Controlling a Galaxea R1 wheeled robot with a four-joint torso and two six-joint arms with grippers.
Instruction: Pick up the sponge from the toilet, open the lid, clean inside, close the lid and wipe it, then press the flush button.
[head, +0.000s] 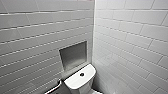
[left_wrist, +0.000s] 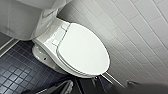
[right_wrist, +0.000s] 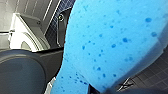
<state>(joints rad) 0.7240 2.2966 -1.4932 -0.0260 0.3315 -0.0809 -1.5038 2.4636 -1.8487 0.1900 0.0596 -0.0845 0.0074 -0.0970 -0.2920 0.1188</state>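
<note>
Right wrist view: the sponge (right_wrist: 112, 42) hangs above the floor (right_wrist: 152, 70), apparently clamped in the right tool (right_wrist: 105, 88). Left wrist view has the lid (left_wrist: 83, 48) shut, its long axis running outward from the hinge; the left arm seems nearer it.

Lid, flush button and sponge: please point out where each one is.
lid (left_wrist: 83, 50): left wrist view, middle of its top surface.
flush button (head: 82, 74): head view, its dark centre.
sponge (right_wrist: 112, 37): right wrist view, middle of its blue face.
</note>
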